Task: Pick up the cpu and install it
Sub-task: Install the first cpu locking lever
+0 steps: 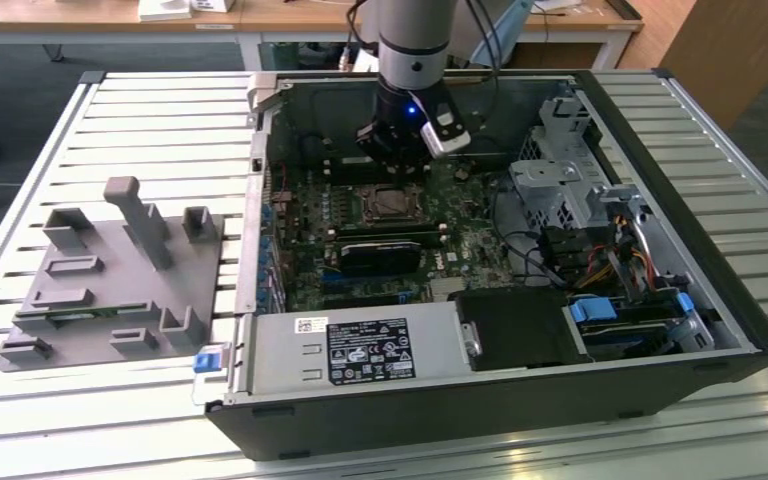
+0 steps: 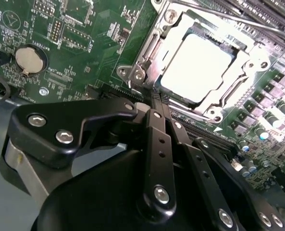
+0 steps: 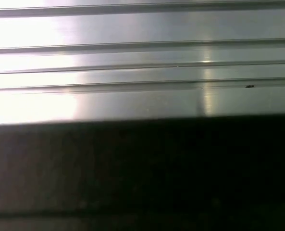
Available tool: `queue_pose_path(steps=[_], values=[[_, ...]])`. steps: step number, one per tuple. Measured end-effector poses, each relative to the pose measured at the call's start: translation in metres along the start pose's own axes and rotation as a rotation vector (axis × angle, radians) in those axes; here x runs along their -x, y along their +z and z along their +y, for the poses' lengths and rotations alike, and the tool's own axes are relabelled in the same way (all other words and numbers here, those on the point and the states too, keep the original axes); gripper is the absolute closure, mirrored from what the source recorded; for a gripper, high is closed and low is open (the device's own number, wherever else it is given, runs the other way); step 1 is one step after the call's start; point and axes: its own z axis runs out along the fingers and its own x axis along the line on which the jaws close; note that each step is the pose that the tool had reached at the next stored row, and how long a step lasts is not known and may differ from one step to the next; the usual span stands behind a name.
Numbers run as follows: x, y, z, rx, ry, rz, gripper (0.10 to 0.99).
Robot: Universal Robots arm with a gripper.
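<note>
End effector [image 2: 157, 98] above cpu [image 2: 196, 67], socket [image 2: 147, 50] edge

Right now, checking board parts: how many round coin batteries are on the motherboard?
1: the coin battery sits on the green motherboard, apart from the cpu. Others may be hidden.
</note>
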Motion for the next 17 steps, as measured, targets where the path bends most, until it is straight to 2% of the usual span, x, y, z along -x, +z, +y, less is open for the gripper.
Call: queue_pose_path(steps=[3,7,10,13,17], values=[[0.0001,0.0018,0.0004,-0.004,0.0,0.0003,0.98],[0.0003,0.0047,0.0012,-0.003,0.0,0.0005,0.98],[-0.0002,0.0038,0.0005,0.006,0.0,0.0024,0.98],[-0.0003,0.0037,0.0008,0.022,0.0,0.0037,0.98],[0.0008,0.0002,0.0028,0.032,0.0,0.0003,0.98]])
